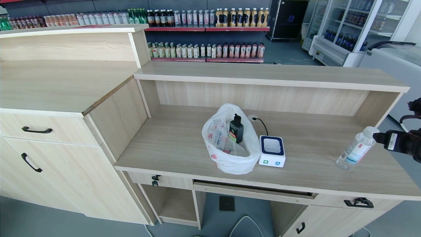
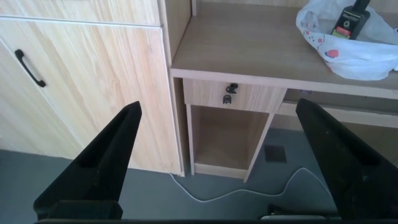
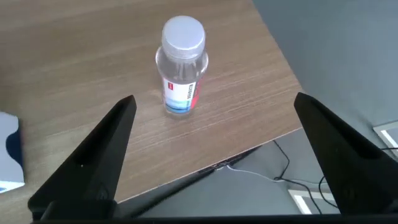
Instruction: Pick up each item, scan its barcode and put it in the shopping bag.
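A clear water bottle (image 1: 356,148) with a white cap and a red and blue label stands upright near the right end of the counter (image 1: 171,144); the right wrist view shows the bottle (image 3: 181,68) from above. My right gripper (image 3: 217,155) hovers open just short of it, fingers wide apart and holding nothing. A white shopping bag (image 1: 230,140) sits mid-counter with a dark bottle (image 1: 236,129) standing inside. The white barcode scanner (image 1: 272,150) lies right beside the bag. My left gripper (image 2: 224,158) hangs open high off the counter's left front, facing the cabinet.
The counter's raised back ledge (image 1: 269,75) runs behind the work area. A taller cabinet (image 1: 49,98) with drawer handles stands to the left. The scanner's cable (image 1: 262,123) trails behind the bag. The counter's right edge is close to the water bottle.
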Controlling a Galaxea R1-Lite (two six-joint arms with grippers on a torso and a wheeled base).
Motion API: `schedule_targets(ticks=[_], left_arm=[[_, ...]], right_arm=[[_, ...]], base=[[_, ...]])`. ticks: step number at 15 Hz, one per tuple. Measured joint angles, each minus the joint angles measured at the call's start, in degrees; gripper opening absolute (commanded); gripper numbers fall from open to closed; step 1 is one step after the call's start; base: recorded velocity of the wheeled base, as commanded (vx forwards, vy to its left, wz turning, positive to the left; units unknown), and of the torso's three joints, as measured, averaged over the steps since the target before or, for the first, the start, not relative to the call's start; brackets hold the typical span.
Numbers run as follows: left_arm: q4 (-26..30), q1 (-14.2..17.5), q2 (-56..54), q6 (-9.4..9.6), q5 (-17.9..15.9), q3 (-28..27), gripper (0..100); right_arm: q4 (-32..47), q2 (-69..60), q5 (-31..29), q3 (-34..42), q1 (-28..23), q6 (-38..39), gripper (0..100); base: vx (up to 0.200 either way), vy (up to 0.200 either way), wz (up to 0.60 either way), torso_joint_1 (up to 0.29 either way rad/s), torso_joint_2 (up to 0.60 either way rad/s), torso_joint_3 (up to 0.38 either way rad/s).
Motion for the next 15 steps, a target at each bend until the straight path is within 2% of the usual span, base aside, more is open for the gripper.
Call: schedule_targets(ticks=[1,3,5,11,15], left_arm=[[0.02,-0.05,0.0,-0.02,0.0,0.0,100],[0.0,0.04,0.0,-0.02,0.0,0.0,100],[0.0,-0.05,0.0,-0.02,0.0,0.0,100],[-0.02,-0.02,0.0,0.0,0.0,0.0,100],[0.0,-0.02,0.0,-0.02,0.0,0.0,100]], right_arm=[[-3.78,2.56,0.28,0.2,-0.77,0.78,100],[-13.25,8.0,4.6,1.8,-2.07,-1.17,100],[-18.3,12.52,6.84,3.64,-3.63,-3.89,100],[-20.24,18.12,8.22,4.85,-5.29,-6.44,100],[-25.03,20.92,8.87,4.52,-5.64,-10.45,100]], base=[[0.0,0.0,0.0,0.0,0.0,0.0],[0.0,0.0,0.0,0.0,0.0,0.0],[0.0,0.0,0.0,0.0,0.0,0.0],[0.0,0.0,0.0,0.0,0.0,0.0],[0.0,0.0,0.0,0.0,0.0,0.0]])
